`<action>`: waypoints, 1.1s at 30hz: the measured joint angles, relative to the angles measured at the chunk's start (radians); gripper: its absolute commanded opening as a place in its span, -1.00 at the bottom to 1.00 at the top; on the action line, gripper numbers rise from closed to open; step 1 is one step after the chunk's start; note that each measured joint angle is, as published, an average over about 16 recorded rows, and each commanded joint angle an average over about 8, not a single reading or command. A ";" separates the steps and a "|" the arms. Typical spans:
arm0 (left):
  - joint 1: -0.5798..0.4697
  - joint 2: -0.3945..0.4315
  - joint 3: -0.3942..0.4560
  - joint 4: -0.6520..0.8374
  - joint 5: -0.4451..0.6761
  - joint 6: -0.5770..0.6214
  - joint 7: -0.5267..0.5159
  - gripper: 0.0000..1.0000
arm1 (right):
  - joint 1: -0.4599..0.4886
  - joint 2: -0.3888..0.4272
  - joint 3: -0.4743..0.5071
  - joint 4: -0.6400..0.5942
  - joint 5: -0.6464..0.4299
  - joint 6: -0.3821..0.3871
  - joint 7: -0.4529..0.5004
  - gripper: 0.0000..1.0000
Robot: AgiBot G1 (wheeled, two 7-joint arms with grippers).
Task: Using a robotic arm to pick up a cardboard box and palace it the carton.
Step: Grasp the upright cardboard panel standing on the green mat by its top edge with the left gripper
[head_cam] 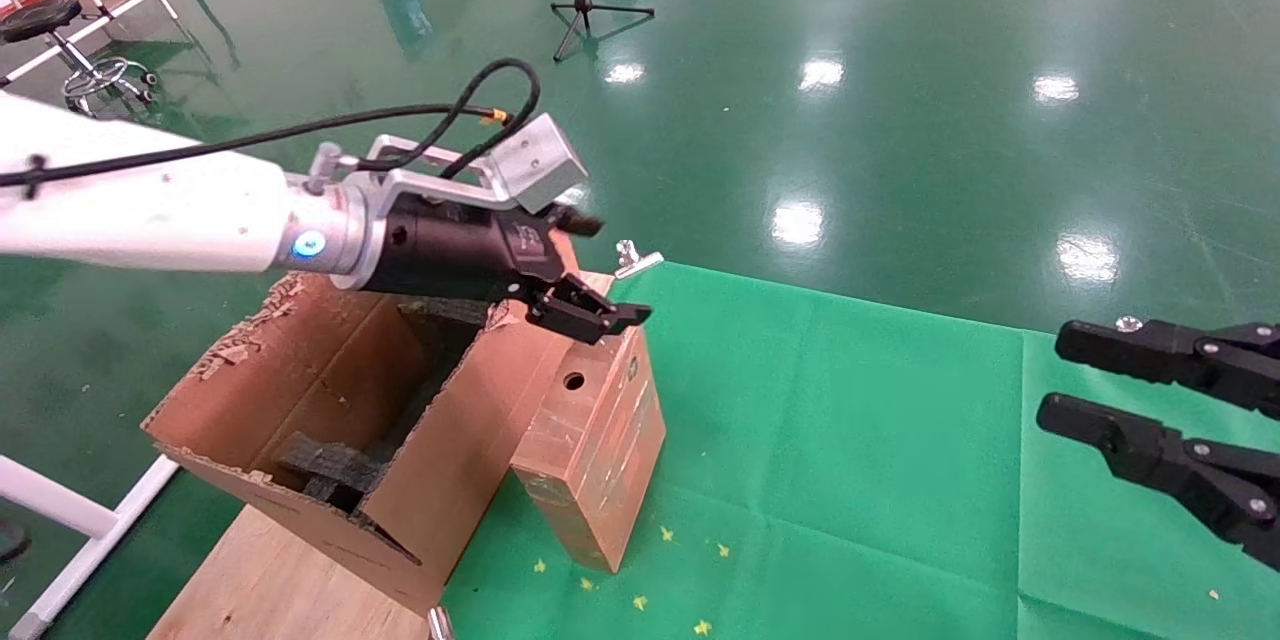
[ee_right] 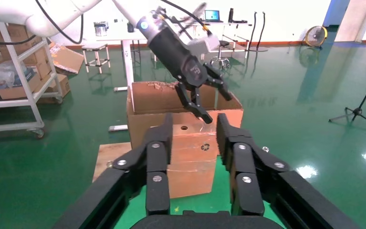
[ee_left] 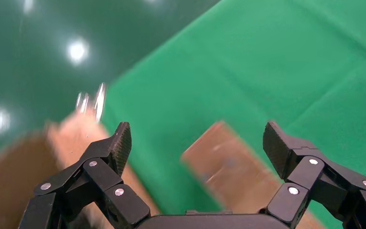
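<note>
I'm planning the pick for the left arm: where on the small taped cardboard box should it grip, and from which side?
Probably the upper end of the cardboard box, from above. It stands on end beside the carton, so its top is free, and the open left claw hovers just over it. Close across the narrower width, clear of the carton wall.

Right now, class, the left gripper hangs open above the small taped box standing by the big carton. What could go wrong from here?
1. The cardboard box is glossy with tape, so it may slip from the open left gripper.
2. It stands close to the carton; a finger could catch the carton's ragged wall.
3. The right gripper is closing, far off.
</note>
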 measured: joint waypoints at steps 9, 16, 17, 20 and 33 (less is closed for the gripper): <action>-0.146 0.094 0.111 0.008 0.219 0.160 -0.485 1.00 | 0.000 0.000 0.000 0.000 0.000 0.000 0.000 -1.00; -0.211 0.137 0.179 0.013 0.243 0.219 -0.698 1.00 | 0.000 0.000 0.000 0.000 0.000 0.000 0.000 -1.00; -0.216 0.140 0.187 0.013 0.238 0.220 -0.714 1.00 | 0.000 0.000 0.000 0.000 0.000 0.000 0.000 -1.00; -0.225 0.146 0.210 0.015 0.219 0.217 -0.745 1.00 | 0.000 0.000 0.000 0.000 0.000 0.000 0.000 -1.00; -0.223 0.185 0.303 0.037 0.190 0.204 -0.810 1.00 | 0.000 0.000 0.000 0.000 0.000 0.000 0.000 -1.00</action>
